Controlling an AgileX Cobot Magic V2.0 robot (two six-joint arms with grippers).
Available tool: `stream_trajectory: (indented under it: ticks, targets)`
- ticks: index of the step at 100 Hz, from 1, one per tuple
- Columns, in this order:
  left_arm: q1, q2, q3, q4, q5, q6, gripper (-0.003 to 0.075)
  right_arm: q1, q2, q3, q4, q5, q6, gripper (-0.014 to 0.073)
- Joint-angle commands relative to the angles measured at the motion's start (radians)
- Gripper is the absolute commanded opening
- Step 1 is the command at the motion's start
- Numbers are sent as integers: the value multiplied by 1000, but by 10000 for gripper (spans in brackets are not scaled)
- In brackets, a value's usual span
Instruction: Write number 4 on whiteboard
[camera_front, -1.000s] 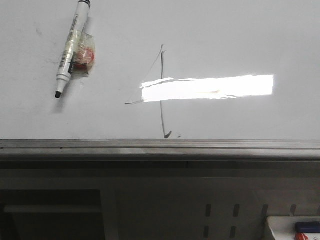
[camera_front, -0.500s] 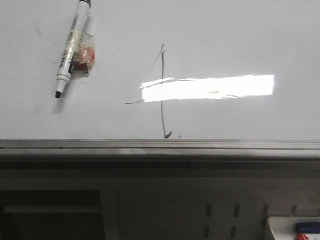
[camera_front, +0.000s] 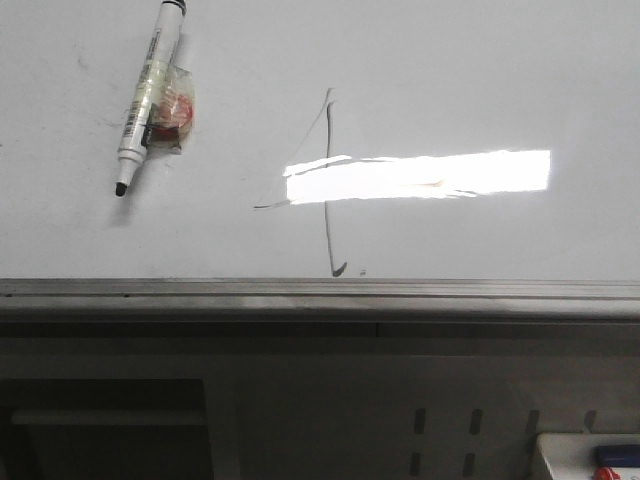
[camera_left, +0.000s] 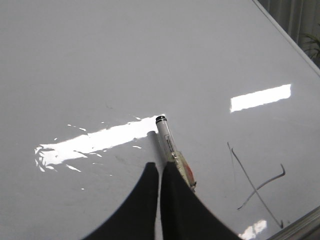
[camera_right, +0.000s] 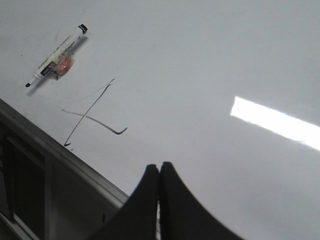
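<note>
In the front view, a whiteboard (camera_front: 480, 60) is lying flat and filling the upper part of the scene, with its grey metal edge rail running along the near side. The number 4 (camera_front: 326, 190) is showing as thin dark strokes just beyond that rail, its long upright ending in a small hook right beside the rail, and a bright rectangular light reflection is covering much of its crossbar. A marker (camera_front: 148, 95) is lying loose on the board, well to the left of the 4, uncapped tip pointing toward the rail, with a small red-and-clear wrapper taped to its barrel, probably as a grip pad. No arm is appearing in this view, so the writing is looking finished and the pen set aside. In the left wrist view, the left gripper (camera_left: 160, 172) is hovering with its two dark fingers pressed together and holding nothing, its tips well short of the marker (camera_left: 172, 150), while the 4 (camera_left: 256, 184) is sitting off to one side of the pen. In the right wrist view, the right gripper (camera_right: 159, 172) is likewise showing its fingers closed and empty, hanging over bare board, with the 4 (camera_right: 92, 112) between it and the distant marker (camera_right: 56, 62).
</note>
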Motion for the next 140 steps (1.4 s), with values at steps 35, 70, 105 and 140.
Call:
stream_trajectory:
  ticks: [35,70,105,140]
  targets:
    - [424,0,207,943,4,-1102,-20,-6,17,-20,-19,-73,7,-45]
    - [522,-171,205,939,397,-1102,-20,-6,17,-20,-19,-73,7,-45]
    - [569,-246,205,884,529,-1104,-20,-6,17,-20,-19,-73,7,-45]
    - [569,-246,205,884,529,-1104,-20,-6,17,-20,-19,-73,7,-45]
